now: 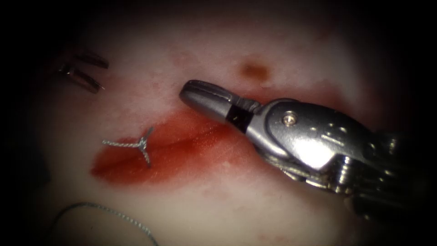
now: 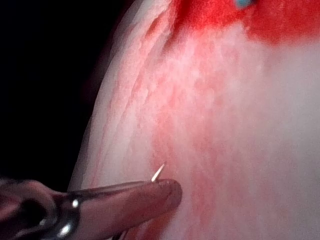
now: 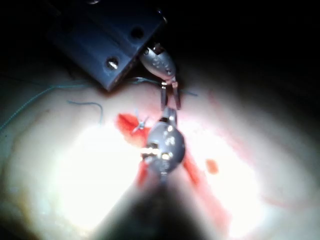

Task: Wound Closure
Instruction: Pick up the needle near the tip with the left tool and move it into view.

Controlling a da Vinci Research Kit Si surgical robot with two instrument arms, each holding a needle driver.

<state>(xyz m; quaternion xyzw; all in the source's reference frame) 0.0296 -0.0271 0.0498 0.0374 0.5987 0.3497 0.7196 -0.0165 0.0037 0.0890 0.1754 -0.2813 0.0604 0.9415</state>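
Right arm's tool: jaws pressed together, with nothing seen between them. The tip lies just beyond the upper edge of the cut's middle part, close above the tissue; whether it touches the surface cannot be determined. In the right wrist view the same tool points towards the left arm's tool, the two tips near each other.

Left arm's tool: jaws standing apart as two separate prongs, well to the left of the cut and above its left end, in shadow. The right wrist view confirms the two prongs of this tool spread. In the left wrist view one jaw of the tool lies close over the tissue.

Needle: a short bright tip rises just beside that jaw, pointing away from it. The rest of its curve is hidden. Whether the jaws grip it, and whether it sits in the tissue, cannot be determined.

Thread: a tied knot sits across the left part of the cut, with short ends spreading from it. A loose strand curves over the tissue below the cut, apart from both tools.

Red fluid stains the cut and its margins. A small brown spot marks the tissue above the right tool.
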